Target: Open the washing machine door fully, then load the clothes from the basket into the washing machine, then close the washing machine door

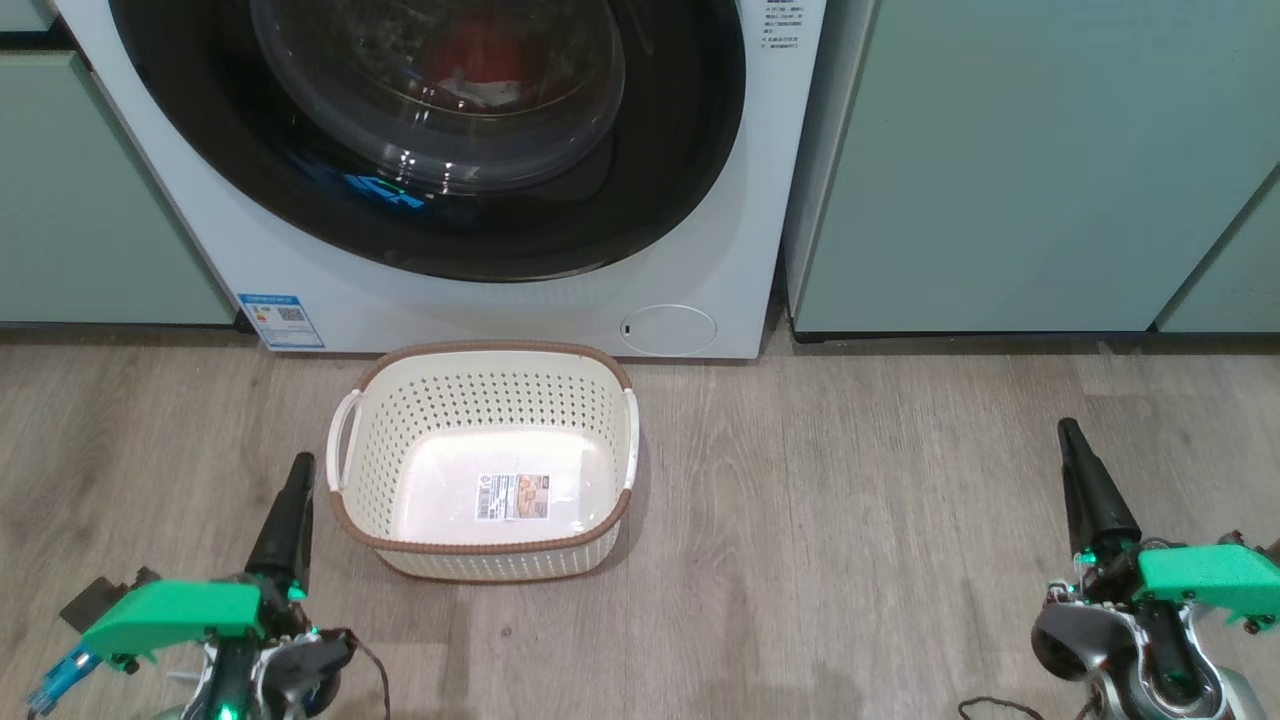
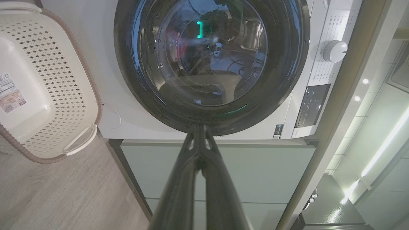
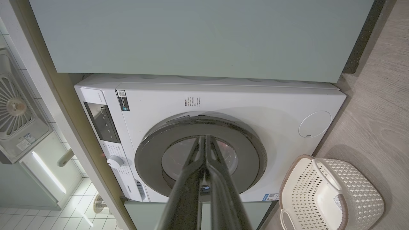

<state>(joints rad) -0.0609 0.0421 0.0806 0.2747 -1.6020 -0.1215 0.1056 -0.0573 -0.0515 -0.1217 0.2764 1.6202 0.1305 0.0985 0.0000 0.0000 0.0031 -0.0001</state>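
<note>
The washing machine (image 1: pixel 700 270) stands straight ahead, and the washing machine door (image 1: pixel 680 180) lies closed flat against its front. Behind the glass, red clothes (image 1: pixel 480 50) rest in the drum. On the floor in front sits the basket (image 1: pixel 490 350), with just a label on its bottom. My left gripper (image 1: pixel 302 462) is low to the basket's left, fingers shut together on nothing. My right gripper (image 1: pixel 1068 426) is far to the right, also shut and holding nothing. The left wrist view looks past the left gripper (image 2: pixel 198 126) at the door (image 2: pixel 143 95) and basket (image 2: pixel 48 95). The right wrist view shows the right gripper (image 3: pixel 204 137), door (image 3: pixel 150 150) and basket (image 3: pixel 358 185).
Pale green cabinets (image 1: pixel 1000 170) flank the machine on both sides. Wood-look floor (image 1: pixel 850 520) spreads between the grippers and around the basket. A white dial (image 2: pixel 334 51) and control panel sit at the machine's top; a round filter cover (image 1: pixel 668 330) is at its lower front.
</note>
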